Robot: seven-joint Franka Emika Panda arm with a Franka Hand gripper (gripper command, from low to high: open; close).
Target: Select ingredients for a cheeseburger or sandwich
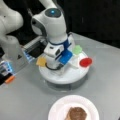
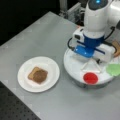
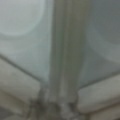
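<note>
On the white plate (image 2: 25,83), at the near side of the desk (image 2: 45,37), a tan bread slice (image 2: 31,73) lies flat with the round dark-brown patty (image 2: 40,76) on top of it, covering most of it (only the slice's edge toward a front view's left shows). The two make a low stack, much narrower than the plate. In a front view the plate (image 1: 56,108) sits at the bottom edge, with the patty (image 1: 77,113) partly cut off by the frame.

Beyond the plate stands a round white tray (image 2: 75,71), raised a little off the desk. The gripper (image 2: 92,58) is down over the middle of this tray, its blue-and-white body hiding the jaws in both front views, so I cannot tell whether they are open or closed, or whether they hold anything. In a front view the gripper (image 1: 58,65) also hangs low over the tray (image 1: 62,77).

Around the gripper on the tray lie a red disc (image 2: 90,78) toward one side, a green piece (image 2: 113,69) at the tray's rim, and a tan piece (image 2: 117,48) farther back. In a front view the red disc (image 1: 85,62) and green piece (image 1: 77,49) sit at the tray's right, and a yellow-tan square (image 1: 41,61) at its left rim.

The wrist view shows only a blurred pale surface with a vertical bar across it (nothing there can be named).
</note>
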